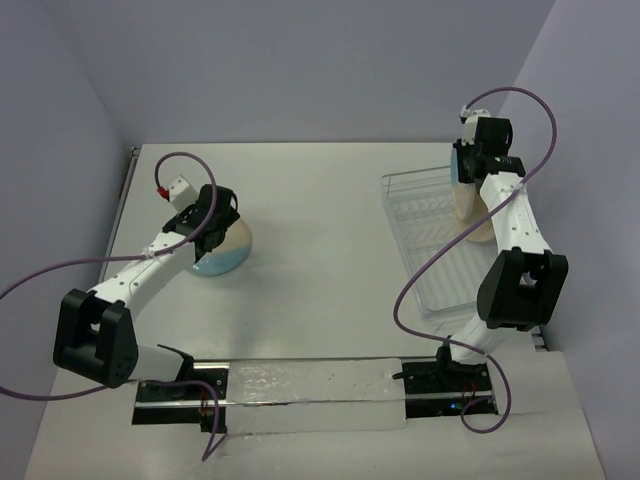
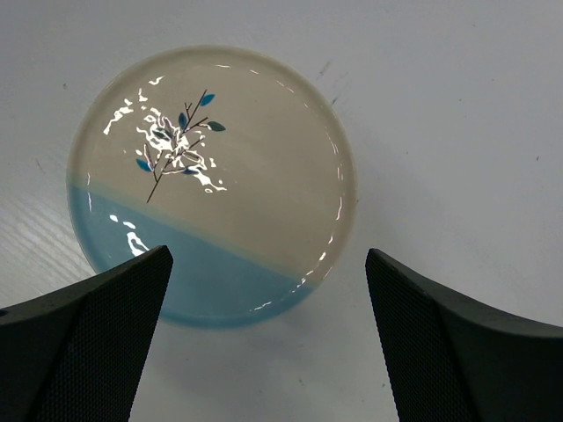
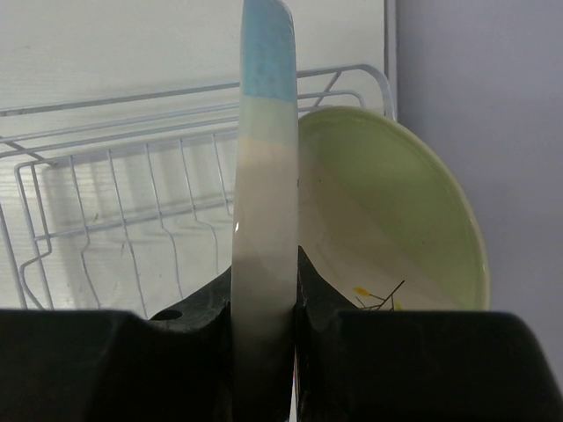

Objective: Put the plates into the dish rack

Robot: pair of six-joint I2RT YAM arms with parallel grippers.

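Observation:
A cream and light blue plate (image 2: 211, 185) with a dark sprig lies flat on the table, left of centre in the top view (image 1: 232, 256). My left gripper (image 2: 268, 338) hovers over its near blue edge, open and empty; it also shows in the top view (image 1: 212, 228). My right gripper (image 3: 264, 321) is shut on a second cream and blue plate (image 3: 264, 193), held upright and edge-on above the dish rack (image 3: 114, 189). A cream and pale green plate (image 3: 396, 211) stands leaning in the rack just right of it. In the top view the right gripper (image 1: 467, 172) is over the rack's far end (image 1: 425, 235).
The rack stands along the table's right edge, close to the lilac side wall (image 1: 590, 200). Its near rows of tines (image 1: 445, 280) hold nothing. A clear strip (image 1: 310, 395) lies between the arm bases at the near edge.

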